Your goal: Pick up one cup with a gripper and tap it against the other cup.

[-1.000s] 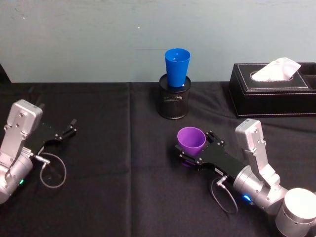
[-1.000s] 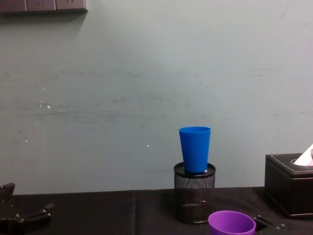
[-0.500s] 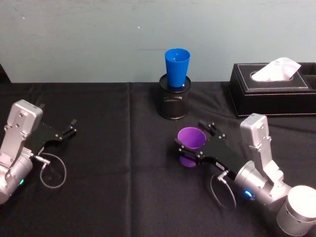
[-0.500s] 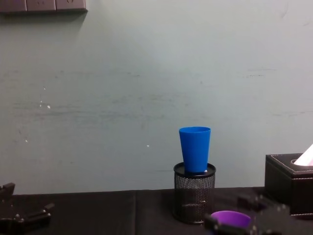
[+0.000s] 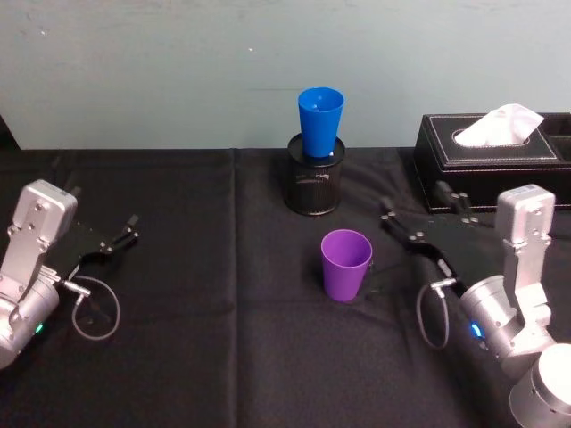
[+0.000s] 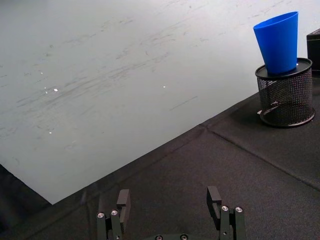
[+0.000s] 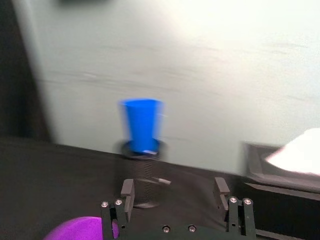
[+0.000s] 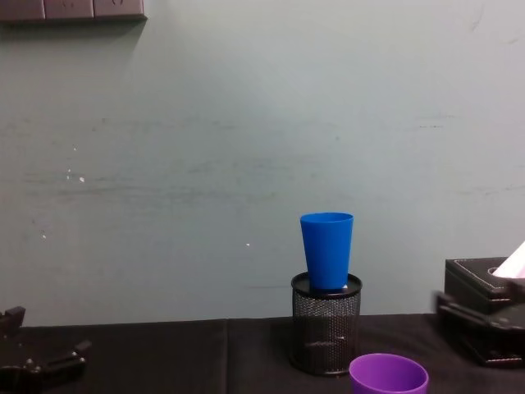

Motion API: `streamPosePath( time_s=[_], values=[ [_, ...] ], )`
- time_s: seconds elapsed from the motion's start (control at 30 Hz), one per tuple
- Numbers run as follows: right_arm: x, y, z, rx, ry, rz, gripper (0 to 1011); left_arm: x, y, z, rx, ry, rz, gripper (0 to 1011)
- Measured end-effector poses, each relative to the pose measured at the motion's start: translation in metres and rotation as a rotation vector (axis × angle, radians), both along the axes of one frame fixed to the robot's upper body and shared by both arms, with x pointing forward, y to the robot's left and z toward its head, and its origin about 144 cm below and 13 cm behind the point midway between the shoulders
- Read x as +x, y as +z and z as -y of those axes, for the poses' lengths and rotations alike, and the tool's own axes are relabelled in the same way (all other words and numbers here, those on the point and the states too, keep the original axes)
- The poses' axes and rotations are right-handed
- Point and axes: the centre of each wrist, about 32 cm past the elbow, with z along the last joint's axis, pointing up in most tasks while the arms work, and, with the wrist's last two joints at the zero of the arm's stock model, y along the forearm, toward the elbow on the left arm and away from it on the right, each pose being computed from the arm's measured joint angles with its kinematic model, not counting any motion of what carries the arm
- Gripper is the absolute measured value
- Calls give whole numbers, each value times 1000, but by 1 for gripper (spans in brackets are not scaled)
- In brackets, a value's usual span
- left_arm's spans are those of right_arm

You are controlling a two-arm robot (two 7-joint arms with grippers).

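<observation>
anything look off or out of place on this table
One oddity: the blue cup stands upright on the flat, closed top of the black mesh pen holder, not on the black tablecloth. The purple cup stands upright on the cloth, not tipped, beside the open right gripper. Nothing spilled or damaged.

No legible text, label, brand, number or sign on any surface.
</observation>
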Motion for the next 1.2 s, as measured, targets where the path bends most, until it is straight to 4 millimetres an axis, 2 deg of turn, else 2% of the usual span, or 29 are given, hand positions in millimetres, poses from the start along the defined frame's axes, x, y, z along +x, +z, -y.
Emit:
streamPosePath(
  time_s=[0.1,0.27,1.2],
  values=[
    [-3,-6,0,-7,-131,-32,1003,0,0,0,0,0,0,1000],
    [-5,-16,1,-20,-232,-77,1003,0,0,0,0,0,0,1000],
    [-3,-20,2,-18,-229,-98,1003,0,0,0,0,0,0,1000]
  ],
)
